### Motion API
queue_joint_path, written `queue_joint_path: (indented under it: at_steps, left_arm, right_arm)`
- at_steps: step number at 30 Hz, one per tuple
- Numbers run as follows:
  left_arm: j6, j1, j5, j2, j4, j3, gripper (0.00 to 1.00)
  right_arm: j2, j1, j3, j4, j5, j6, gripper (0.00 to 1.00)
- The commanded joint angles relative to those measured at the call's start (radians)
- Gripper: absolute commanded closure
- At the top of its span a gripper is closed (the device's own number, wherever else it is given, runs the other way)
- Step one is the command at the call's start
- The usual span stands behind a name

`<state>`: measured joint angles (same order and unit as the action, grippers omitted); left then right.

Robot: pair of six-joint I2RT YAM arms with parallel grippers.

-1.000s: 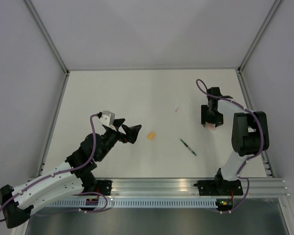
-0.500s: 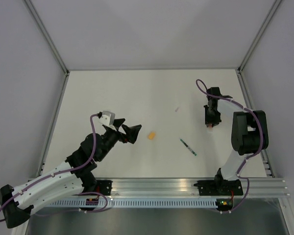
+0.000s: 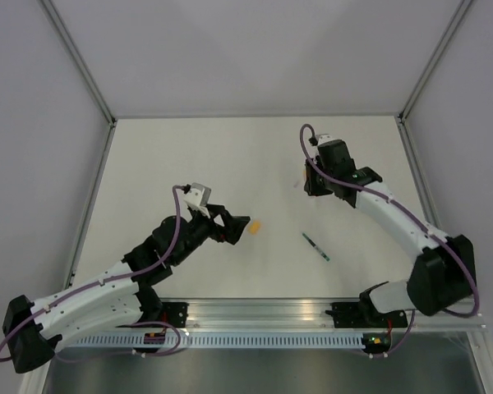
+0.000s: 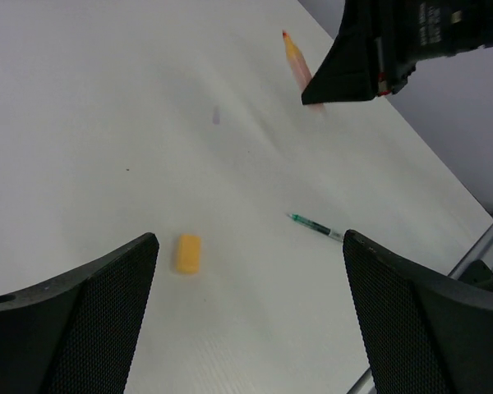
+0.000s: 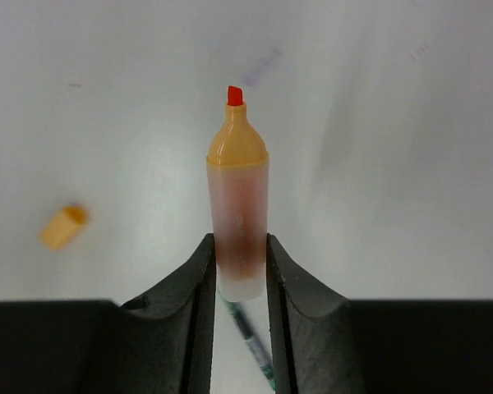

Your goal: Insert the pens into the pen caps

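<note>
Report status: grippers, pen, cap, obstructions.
Right gripper shut on orange pen, tip exposed. Left gripper open, orange cap on table just ahead of it, ungrasped. Green pen loose on table, clear of both.

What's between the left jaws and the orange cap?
Nothing visible. The orange cap lies alone on the table, straight ahead of the open left jaws. The green pen lies off to one side, and the orange pen is gripped in the right jaws, away from that path.
</note>
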<state>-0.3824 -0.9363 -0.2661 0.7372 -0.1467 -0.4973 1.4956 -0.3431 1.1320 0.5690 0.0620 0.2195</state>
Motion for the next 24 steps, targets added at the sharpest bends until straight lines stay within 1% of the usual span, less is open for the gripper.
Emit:
queue_joint_path:
  at_steps: [1, 2, 3, 4, 5, 6, 7, 9, 12, 16, 19, 20, 24]
  left_arm:
    - [-0.085, -0.001, 0.097, 0.054, 0.024, -0.087, 0.03]
    - [-0.098, -0.001, 0.114, 0.062, 0.027, -0.092, 0.03]
    - [-0.120, -0.001, 0.135, 0.071, 0.027, -0.093, 0.04]
    - [-0.131, -0.001, 0.143, 0.073, 0.024, -0.090, 0.04]
    - [-0.142, -0.001, 0.149, 0.074, 0.021, -0.089, 0.04]
    - [-0.156, -0.001, 0.163, 0.073, 0.016, -0.087, 0.04]
    - [-0.159, -0.001, 0.171, 0.071, 0.006, -0.084, 0.04]
    - [-0.156, -0.001, 0.188, 0.074, -0.008, -0.083, 0.04]
    - [-0.168, -0.001, 0.160, 0.083, -0.007, -0.084, 0.04]
    - [-0.197, -0.001, 0.166, 0.105, -0.019, -0.083, 0.08]
    - [-0.205, -0.001, 0.162, 0.133, -0.011, -0.096, 0.11]
    - [-0.207, -0.001, 0.157, 0.139, -0.001, -0.099, 0.12]
    - [-0.201, -0.001, 0.139, 0.157, 0.021, -0.115, 0.14]
  right_arm:
    - [-0.204, -0.103, -0.105, -0.150, -0.088, 0.063, 1.00]
    - [-0.240, -0.166, -0.138, -0.209, -0.088, 0.084, 1.00]
    - [-0.314, -0.195, -0.171, -0.237, -0.090, 0.093, 1.00]
    - [-0.349, -0.224, -0.237, -0.265, -0.091, 0.104, 1.00]
    - [-0.413, -0.276, -0.271, -0.320, -0.100, 0.124, 1.00]
    - [-0.443, -0.296, -0.303, -0.351, -0.122, 0.138, 1.00]
    - [-0.469, -0.318, -0.361, -0.372, -0.122, 0.152, 1.00]
    - [-0.538, -0.376, -0.423, -0.428, -0.119, 0.176, 1.00]
    - [-0.615, -0.447, -0.472, -0.484, -0.074, 0.207, 1.00]
    - [-0.638, -0.511, -0.520, -0.535, -0.031, 0.231, 1.00]
    - [-0.600, -0.563, -0.526, -0.569, -0.004, 0.253, 1.00]
    - [-0.577, -0.598, -0.526, -0.608, 0.010, 0.257, 1.00]
    - [-0.534, -0.672, -0.526, -0.669, 0.085, 0.280, 1.00]
